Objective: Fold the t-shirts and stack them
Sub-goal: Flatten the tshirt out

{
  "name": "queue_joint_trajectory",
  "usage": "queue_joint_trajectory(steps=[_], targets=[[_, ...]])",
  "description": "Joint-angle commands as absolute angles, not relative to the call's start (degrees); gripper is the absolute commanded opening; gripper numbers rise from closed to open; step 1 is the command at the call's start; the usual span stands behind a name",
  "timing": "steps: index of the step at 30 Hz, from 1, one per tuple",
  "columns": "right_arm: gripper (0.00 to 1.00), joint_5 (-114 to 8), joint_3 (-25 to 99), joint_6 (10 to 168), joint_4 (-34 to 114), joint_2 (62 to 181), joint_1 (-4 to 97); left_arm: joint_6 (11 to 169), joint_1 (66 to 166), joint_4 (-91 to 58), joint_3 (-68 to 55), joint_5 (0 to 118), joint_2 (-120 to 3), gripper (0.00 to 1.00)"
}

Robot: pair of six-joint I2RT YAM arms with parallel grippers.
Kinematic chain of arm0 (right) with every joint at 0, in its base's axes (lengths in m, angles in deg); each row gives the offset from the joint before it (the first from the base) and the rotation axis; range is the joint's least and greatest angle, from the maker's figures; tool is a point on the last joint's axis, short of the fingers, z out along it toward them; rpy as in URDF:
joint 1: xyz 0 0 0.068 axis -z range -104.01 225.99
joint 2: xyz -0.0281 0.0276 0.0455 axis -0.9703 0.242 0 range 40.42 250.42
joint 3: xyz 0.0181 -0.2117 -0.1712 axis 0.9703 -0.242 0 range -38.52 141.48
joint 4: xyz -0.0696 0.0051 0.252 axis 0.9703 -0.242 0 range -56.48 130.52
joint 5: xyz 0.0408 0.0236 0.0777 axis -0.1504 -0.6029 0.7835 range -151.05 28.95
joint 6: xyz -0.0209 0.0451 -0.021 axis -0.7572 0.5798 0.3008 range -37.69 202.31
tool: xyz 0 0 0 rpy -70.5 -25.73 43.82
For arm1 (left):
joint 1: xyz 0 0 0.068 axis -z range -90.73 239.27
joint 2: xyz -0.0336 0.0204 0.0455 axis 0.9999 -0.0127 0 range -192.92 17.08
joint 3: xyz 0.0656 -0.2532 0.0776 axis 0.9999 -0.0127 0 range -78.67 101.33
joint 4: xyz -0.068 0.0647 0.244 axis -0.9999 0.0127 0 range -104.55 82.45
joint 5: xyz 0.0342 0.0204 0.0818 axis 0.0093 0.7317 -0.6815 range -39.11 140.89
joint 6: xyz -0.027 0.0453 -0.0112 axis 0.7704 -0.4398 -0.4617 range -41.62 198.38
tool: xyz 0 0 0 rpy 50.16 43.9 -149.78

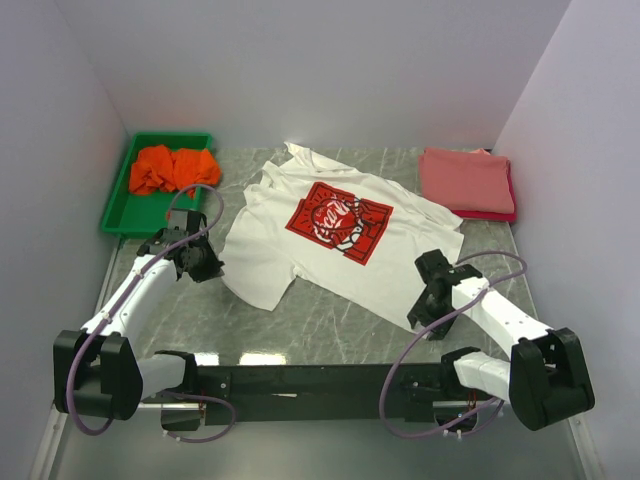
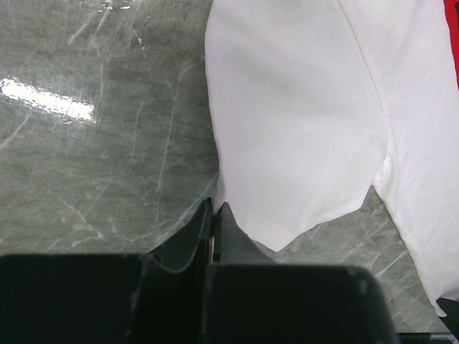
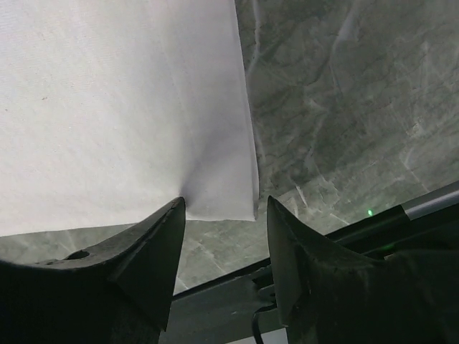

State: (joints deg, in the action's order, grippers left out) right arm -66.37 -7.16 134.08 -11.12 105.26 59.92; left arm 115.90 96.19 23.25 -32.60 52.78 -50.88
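The white t-shirt [image 1: 270,240] with a red square print lies spread flat mid-table. My left gripper [image 1: 212,266] is at its left edge, beside a sleeve. In the left wrist view the jaws [image 2: 215,206] are shut, with the rim of the white cloth [image 2: 301,129] caught at their tips. My right gripper [image 1: 420,312] is low at the hem's near right corner. It stands open [image 3: 224,201] astride that corner of the white shirt [image 3: 107,107], one fingertip [image 3: 176,209] pressing the cloth. An orange t-shirt [image 1: 172,168] lies crumpled in the tray. A salmon-pink t-shirt [image 1: 465,180] sits folded on a red one [image 1: 495,214] at the back right.
The green tray [image 1: 118,208] stands at the back left against the wall. White walls close in the grey marble table [image 1: 330,330] on three sides. A black rail [image 1: 300,380] joins the arm bases along the near edge.
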Motion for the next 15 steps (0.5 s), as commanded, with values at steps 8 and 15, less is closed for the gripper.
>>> queue_joint_trajectory(steps=[8,15], targets=[[0.52,-66.1,-9.9,138.4,-9.4,106.6,58.2,113.0,95.0,23.4,-30.2,55.1,-50.2,0.01],[0.43,-67.1,-9.6,139.8,-9.3,108.4,57.0,112.6,93.7,23.9,-29.6,55.9,-50.2,0.01]])
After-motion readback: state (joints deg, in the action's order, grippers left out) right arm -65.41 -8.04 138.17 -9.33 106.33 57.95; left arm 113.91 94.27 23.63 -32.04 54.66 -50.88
